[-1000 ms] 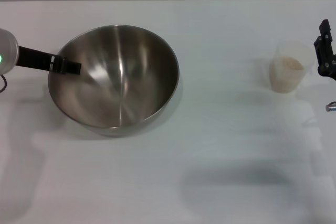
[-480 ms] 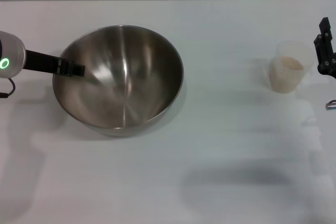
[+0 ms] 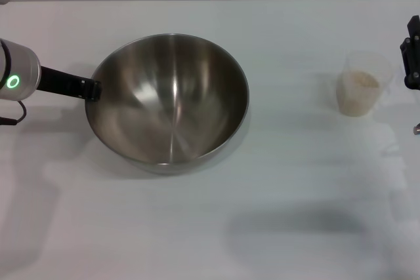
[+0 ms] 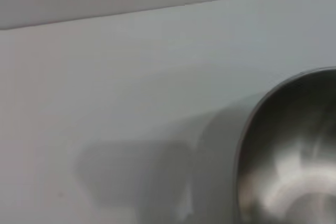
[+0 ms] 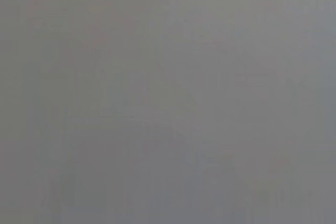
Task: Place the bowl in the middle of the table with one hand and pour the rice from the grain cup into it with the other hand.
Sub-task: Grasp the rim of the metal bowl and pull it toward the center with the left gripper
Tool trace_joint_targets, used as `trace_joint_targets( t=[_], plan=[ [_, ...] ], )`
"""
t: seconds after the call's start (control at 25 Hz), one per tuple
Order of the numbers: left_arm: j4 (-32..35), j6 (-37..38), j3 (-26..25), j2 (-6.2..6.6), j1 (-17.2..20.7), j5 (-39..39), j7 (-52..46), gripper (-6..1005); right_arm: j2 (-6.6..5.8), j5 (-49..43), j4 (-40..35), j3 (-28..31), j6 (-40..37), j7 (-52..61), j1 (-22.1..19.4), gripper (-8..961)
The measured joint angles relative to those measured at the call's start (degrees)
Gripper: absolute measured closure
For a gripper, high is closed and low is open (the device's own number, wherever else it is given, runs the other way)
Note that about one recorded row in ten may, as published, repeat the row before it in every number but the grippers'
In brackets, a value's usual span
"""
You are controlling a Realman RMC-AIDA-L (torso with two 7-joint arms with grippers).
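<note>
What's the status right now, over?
Left claw at the bowl's rim. Right claw beside the grain cup, rice inside, unpoured. Nothing on the table between them.

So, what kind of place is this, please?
Probably a lab test bench staged as a kitchen task: a bare white table, one steel bowl, a grain cup of rice, and robot arms at both edges.

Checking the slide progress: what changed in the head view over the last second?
The bowl slid along the table toward the robot's right, nearer the middle, with the left gripper at its left rim moving along with it. The right gripper drew back slightly toward the right edge of the view. The grain cup with the rice stayed put, untouched.
</note>
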Motion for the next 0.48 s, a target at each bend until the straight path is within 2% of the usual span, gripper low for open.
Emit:
trace_joint_targets(
  t=[0.2, 0.48],
  plan=[
    [1.01, -0.03, -0.03, 0.01, -0.76, 0.10, -0.01, 919, -0.02, 0.00, -0.08, 0.00, -0.33, -0.07, -0.01, 387],
    [1.13, 0.22, 1.03, 0.10, -1.73, 0.33, 0.39, 957, -0.02, 0.00, -0.23, 0.00, -0.77, -0.10, -0.01, 386]
  ],
)
